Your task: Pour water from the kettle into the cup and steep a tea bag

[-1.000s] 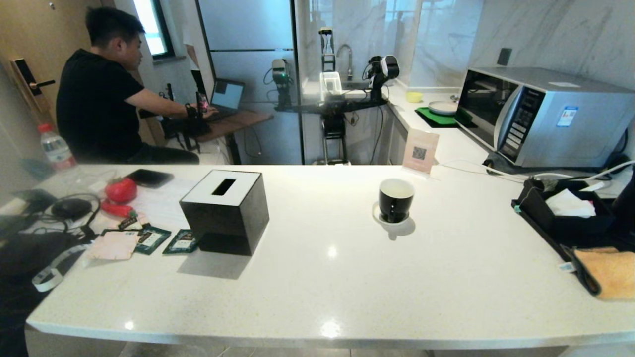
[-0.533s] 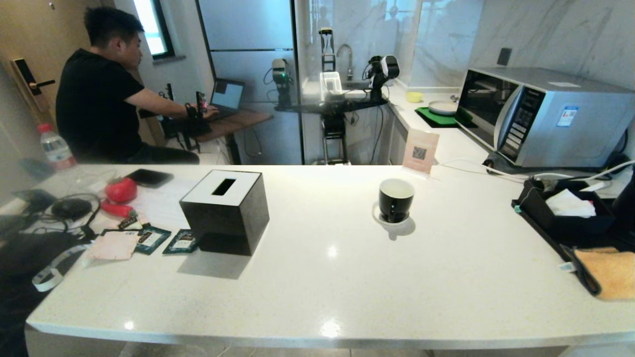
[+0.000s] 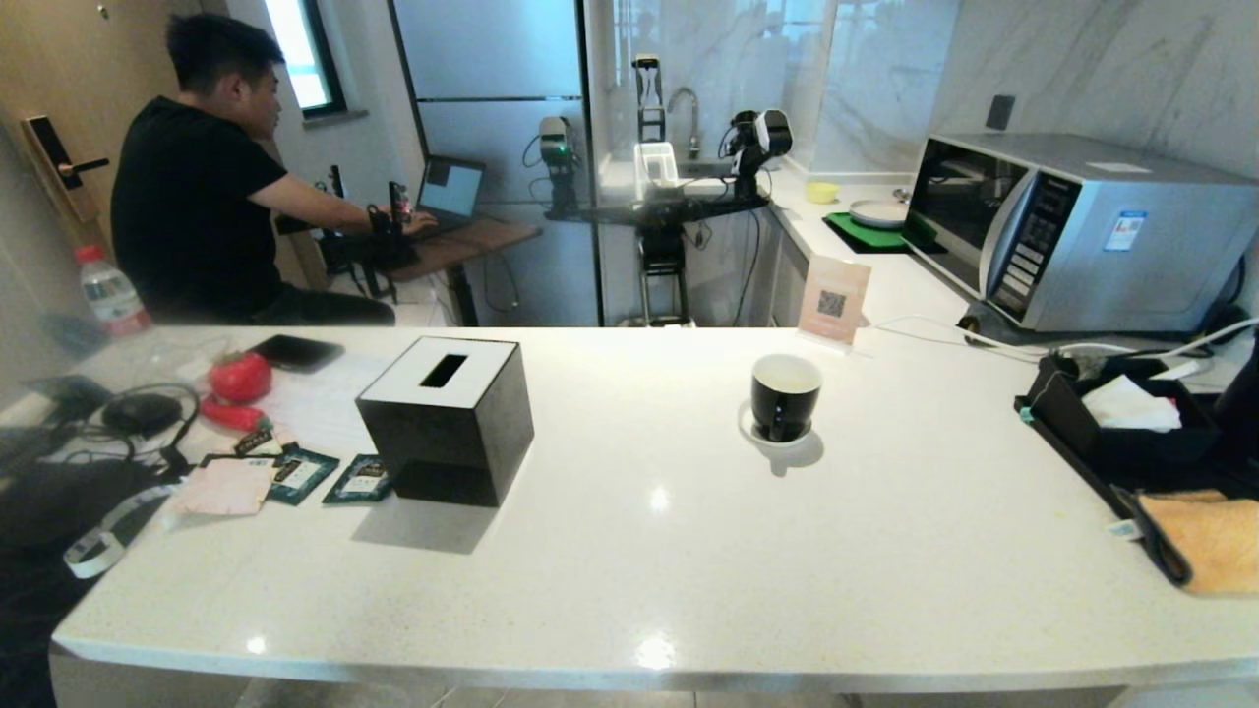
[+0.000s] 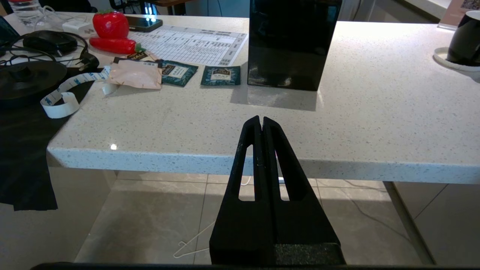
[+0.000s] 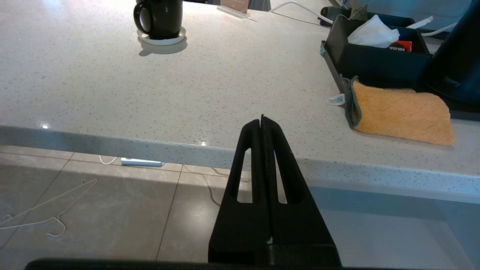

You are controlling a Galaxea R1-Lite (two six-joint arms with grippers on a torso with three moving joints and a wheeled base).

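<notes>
The cup, a glossy black mug with a white inside, stands on its small white saucer at the middle right of the white counter. It also shows in the right wrist view as the cup. The tall black kettle stands at the counter's far right, behind an orange cloth. The tea bag is in view, in a dark green sachet at the left. My left gripper and right gripper are both shut and empty. They hang in front of the counter's front edge, outside the head view.
A black cube tissue box stands left of centre, with dark green sachets and clutter to its left. A black tray with tissue and the orange cloth lie at the right. A microwave stands behind. A person sits at a desk.
</notes>
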